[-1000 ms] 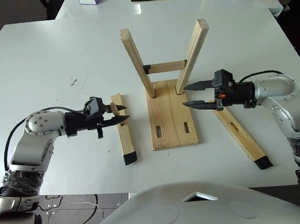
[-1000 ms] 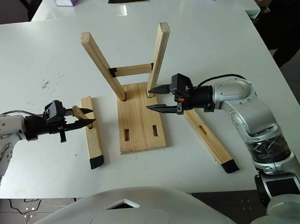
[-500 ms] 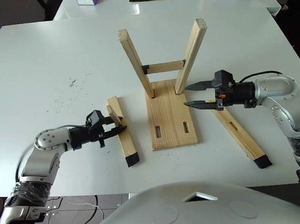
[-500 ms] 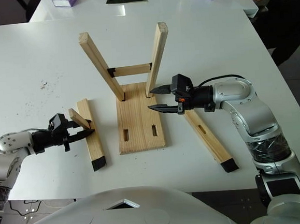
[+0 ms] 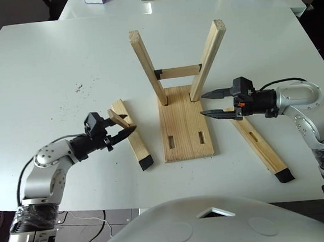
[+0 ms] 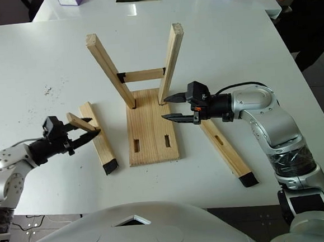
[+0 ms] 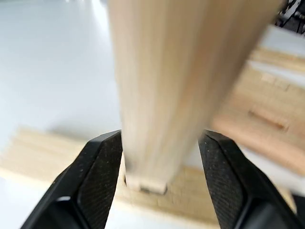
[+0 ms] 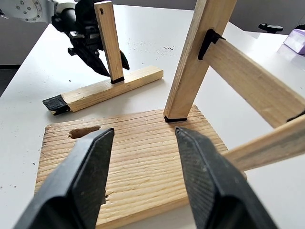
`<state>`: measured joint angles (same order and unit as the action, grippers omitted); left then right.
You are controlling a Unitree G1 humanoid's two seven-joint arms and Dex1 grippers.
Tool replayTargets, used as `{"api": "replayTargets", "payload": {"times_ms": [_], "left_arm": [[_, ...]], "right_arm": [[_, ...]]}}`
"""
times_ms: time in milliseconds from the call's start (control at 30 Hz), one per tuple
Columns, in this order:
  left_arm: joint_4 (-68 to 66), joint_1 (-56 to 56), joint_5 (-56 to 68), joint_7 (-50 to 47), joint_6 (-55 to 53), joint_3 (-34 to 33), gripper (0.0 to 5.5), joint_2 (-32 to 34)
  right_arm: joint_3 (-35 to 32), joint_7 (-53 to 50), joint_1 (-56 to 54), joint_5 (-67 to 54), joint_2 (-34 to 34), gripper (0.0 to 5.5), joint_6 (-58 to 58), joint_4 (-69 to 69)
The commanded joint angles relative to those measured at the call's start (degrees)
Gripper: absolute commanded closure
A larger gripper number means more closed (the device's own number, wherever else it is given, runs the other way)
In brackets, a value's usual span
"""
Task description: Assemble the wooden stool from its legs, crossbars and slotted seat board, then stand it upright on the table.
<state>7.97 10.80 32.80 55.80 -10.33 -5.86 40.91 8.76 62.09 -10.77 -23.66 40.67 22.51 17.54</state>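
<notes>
Your left gripper (image 5: 129, 124) is clamping the short pale wooden crossbar (image 5: 117, 116), seemingly plugged into the black-tipped wooden leg (image 5: 134, 143) lying left of the slotted wooden seat board (image 5: 187, 141); your right gripper (image 5: 202, 105) is hovering, spread wide, above that board.

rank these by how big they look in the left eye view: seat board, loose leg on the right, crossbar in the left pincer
1. seat board
2. loose leg on the right, longer but much narrower
3. crossbar in the left pincer, smallest
</notes>
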Motion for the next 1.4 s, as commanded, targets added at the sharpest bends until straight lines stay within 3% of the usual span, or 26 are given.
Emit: {"api": "replayTargets", "payload": {"times_ms": [33,267,533,667,867,967,1200,1267,1400], "left_arm": [[8.07,1.18,4.45,-1.38,-5.19,-5.51,2.74,2.02],[17.74,-1.53,15.13,-5.18,-12.38,-14.05,2.74,2.4],[20.13,-11.31,24.94,-13.17,-18.97,-17.23,2.74,1.56],[17.5,-12.25,22.24,-13.95,-19.26,-13.48,2.74,-0.34],[9.24,-3.43,7.2,-11.01,-14.45,2.13,2.74,-5.72],[9.41,-5.06,9.7,-12.02,-14.45,-0.61,2.74,-6.49],[21.7,-19.87,30.77,-20.79,-20.96,-17.11,2.74,0.12],[25.73,-21.15,33.55,-22.2,-22.81,-17.03,2.74,1.81],[38.41,-12.82,32.08,-21.38,-26.41,-8.87,2.74,3.73]], "right_arm": [[-2.46,-0.81,0.96,-2.51,-0.48,3.13,0.81,2.02],[-3.28,-1.35,1.78,-3.13,-0.27,3.13,0.62,2.12],[-3.09,-1.82,0.83,-4.4,-1.21,3.13,1.19,2.27],[-3.86,-2.62,0.47,-6.57,-2.16,3.13,2.84,3.14],[-0.68,-3.56,1.84,-3.16,-2.93,3.13,1.39,2.41],[-1.03,-3.92,2.08,-3.49,-3.22,3.13,1.64,2.3],[-2.3,-3.95,2.59,-4.31,-3.15,3.13,1.84,2.66],[-2.55,-4.25,2.73,-4.34,-3.38,3.13,1.88,2.68],[-2.86,-4.68,3.14,-4.49,-3.81,3.13,2.08,3.13]]}}
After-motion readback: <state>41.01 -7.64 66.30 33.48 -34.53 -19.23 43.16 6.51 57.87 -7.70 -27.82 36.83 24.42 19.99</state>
